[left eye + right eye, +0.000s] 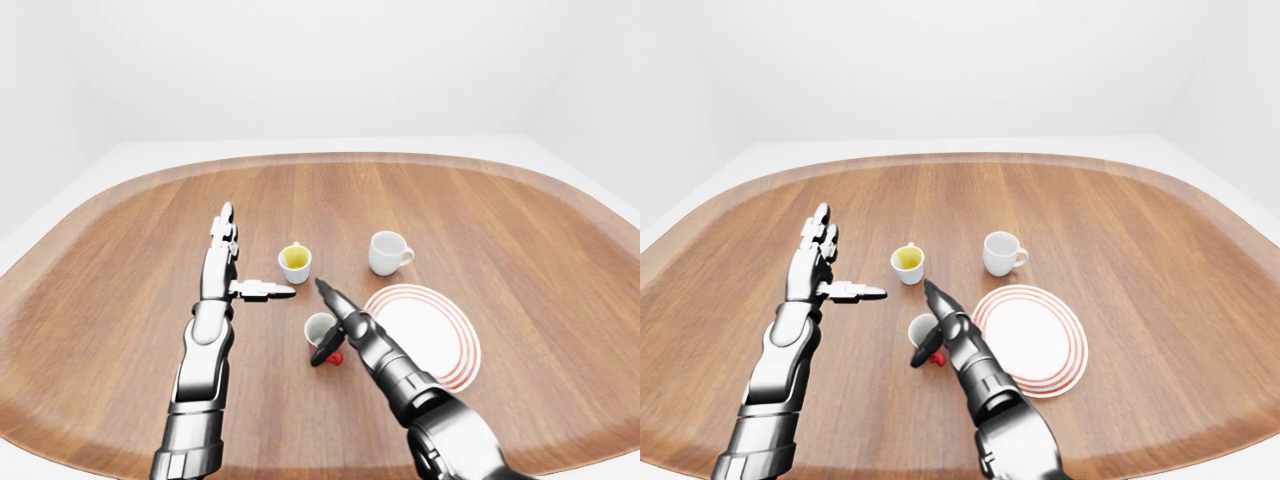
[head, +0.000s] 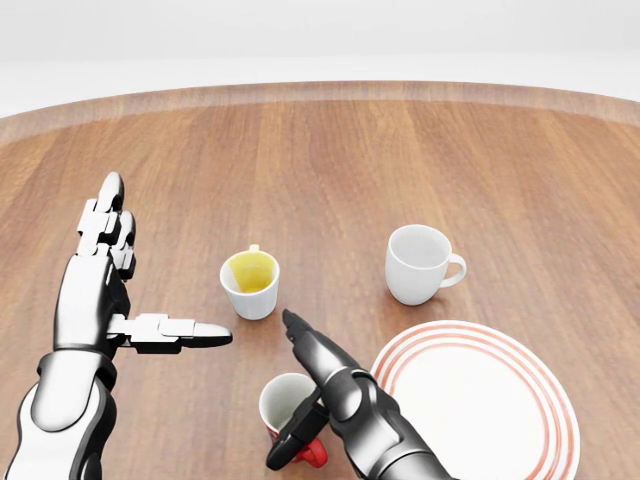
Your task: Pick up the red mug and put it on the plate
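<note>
The red mug, white inside, stands upright on the wooden table at the bottom middle of the head view. The white plate with red rings lies just to its right. My right hand is open over the mug: its long fingers stretch over the rim toward the top of the view, and its dark thumb curls down across the mug's near side. The fingers are not closed round it. My left hand is open and empty at the left, apart from everything.
A white cup with a yellow inside stands just above the red mug. A white mug with its handle to the right stands above the plate. The table's curved rim runs along the top of the view.
</note>
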### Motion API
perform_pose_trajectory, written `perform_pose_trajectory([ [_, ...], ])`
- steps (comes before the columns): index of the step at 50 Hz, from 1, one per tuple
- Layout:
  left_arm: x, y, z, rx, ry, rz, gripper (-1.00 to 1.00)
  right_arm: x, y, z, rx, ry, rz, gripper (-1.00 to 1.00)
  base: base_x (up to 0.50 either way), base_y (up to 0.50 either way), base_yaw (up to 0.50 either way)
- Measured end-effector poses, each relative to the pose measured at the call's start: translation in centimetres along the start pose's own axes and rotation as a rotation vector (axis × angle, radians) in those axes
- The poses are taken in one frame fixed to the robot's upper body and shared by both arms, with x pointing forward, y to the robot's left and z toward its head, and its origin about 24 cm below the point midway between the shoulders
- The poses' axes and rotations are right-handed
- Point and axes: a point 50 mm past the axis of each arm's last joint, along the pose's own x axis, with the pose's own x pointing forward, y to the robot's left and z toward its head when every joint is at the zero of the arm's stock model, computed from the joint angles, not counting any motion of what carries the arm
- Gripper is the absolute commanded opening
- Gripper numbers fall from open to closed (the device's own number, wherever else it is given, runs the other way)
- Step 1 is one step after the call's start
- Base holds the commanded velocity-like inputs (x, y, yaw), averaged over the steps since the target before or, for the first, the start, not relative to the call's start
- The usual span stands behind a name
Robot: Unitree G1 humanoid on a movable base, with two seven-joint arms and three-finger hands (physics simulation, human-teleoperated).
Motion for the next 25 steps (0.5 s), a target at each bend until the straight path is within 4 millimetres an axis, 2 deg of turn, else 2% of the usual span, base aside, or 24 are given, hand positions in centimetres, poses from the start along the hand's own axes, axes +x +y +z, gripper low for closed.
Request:
perform_pose_trajectory([
  [10, 0.00, 0.01, -0.05, -0.001, 0.002, 0.000, 1.00, 0.02, 0.03, -0.10, -0.002, 0.006, -0.001, 1.00, 0.00, 0.00, 0.00],
  [11, -0.01, 0.00, -0.05, -0.001, 0.002, 0.000, 1.00, 0.02, 0.03, -0.14, -0.002, 0.008, -0.001, 0.17, 0.00, 0.00, 0.00],
  [12, -0.01, 0.00, -0.06, -0.001, 0.002, 0.000, 1.00, 0.02, 0.01, -0.17, -0.003, 0.009, -0.002, -0.36, 0.00, 0.00, 0.00],
  [13, -0.01, 0.00, -0.06, -0.001, 0.003, 0.000, 1.00, 0.03, 0.01, -0.13, 0.003, 0.008, 0.001, -1.00, 0.00, 0.00, 0.00],
  [18, -0.03, -0.03, -0.02, -0.001, 0.001, -0.001, 1.00, 0.07, 0.04, 0.50, 0.045, -0.013, 0.018, -1.00, 0.00, 0.00, 0.00],
  [25, -0.05, -0.05, 0.02, 0.000, -0.001, -0.001, 1.00, 0.04, 0.13, 0.03, 0.005, 0.001, 0.044, -1.00, 0.00, 0.00, 0.00],
])
